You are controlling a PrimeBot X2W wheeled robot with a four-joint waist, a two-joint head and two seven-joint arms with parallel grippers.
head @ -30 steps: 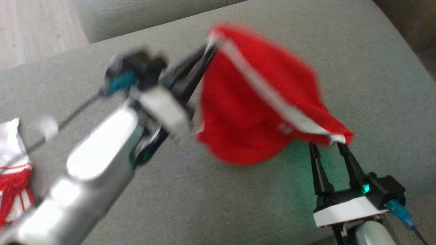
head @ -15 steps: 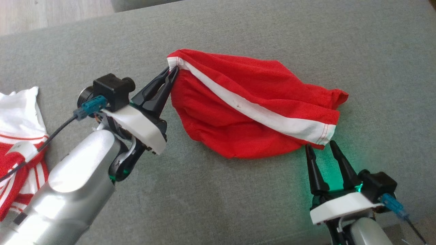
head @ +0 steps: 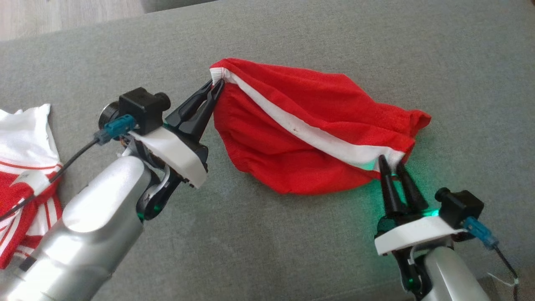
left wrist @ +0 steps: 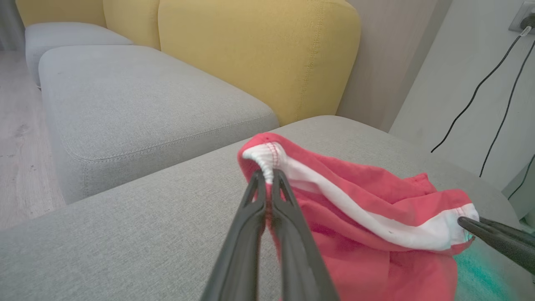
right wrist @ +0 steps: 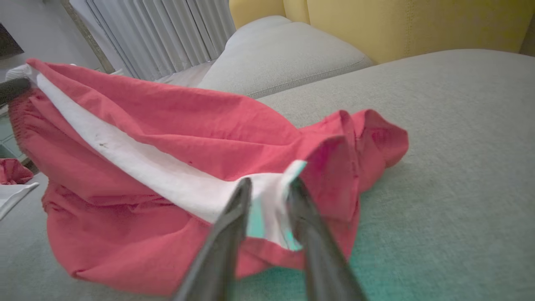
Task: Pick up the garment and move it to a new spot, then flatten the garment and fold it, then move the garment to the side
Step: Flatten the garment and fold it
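The garment [head: 317, 108] is red with a white stripe and lies bunched on the grey cushion [head: 292, 251]. My left gripper [head: 217, 85] is shut on its upper-left white hem corner, seen close in the left wrist view [left wrist: 267, 173]. My right gripper [head: 391, 162] is at the stripe's lower-right end. In the right wrist view the right gripper [right wrist: 269, 184] has its fingers still apart, with the white band of the garment [right wrist: 167, 125] between them. The left wrist view shows the garment [left wrist: 355, 234] stretched toward the right gripper [left wrist: 462, 220].
Another red-and-white garment [head: 21, 167] lies at the cushion's left edge. A second grey cushion [left wrist: 125, 92] and a yellow backrest [left wrist: 259, 54] stand beyond. Black cables [left wrist: 472, 96] hang on the wall. Wooden floor [head: 62, 12] shows at the far left.
The garment came down from the air onto the cushion. My right gripper moved forward onto the white stripe's end and its fingers have narrowed. The left grip is unchanged.
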